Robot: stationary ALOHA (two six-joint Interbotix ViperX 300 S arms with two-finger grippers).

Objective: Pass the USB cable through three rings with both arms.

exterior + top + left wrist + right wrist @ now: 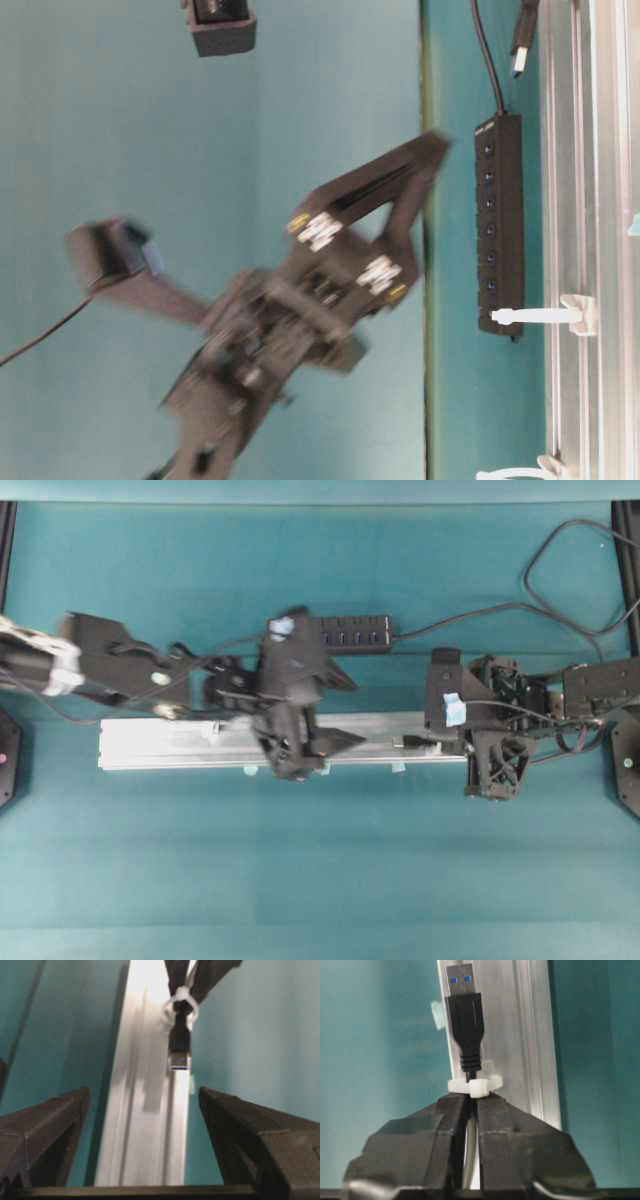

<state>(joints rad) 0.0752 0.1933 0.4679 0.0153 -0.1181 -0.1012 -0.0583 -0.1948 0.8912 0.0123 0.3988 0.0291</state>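
From where I'm driving, going left to right: my left tool (145, 1110) is spread wide with nothing in it, hanging over the middle of the rail (160, 745). Through its wrist cam the plug (179, 1045) sits straight ahead between the two fingers, well apart from them, pointing right at me. The left arm is smeared with blur in the side view, so I can't say much from there.

Further right, the right tool (472, 1105) is clamped tight on the USB cable (468, 1160), just behind the first ring (475, 1085). The plug has poked through that ring and sticks out on the far side of it from the tool, lying along the rail.

So my read on progress: one ring threaded, two to go. In the side view I can see two more rings (575, 315) standing on the rail with nothing in them, though I can't tell for sure whether that view shows all three. Next bit, I reckon, is the left tool grabbing the plug so the right can let go and feed.

No real containers here. Only other thing on the surface (320, 880) is a black USB hub (355, 633) sitting behind the rail, beyond the left tool.
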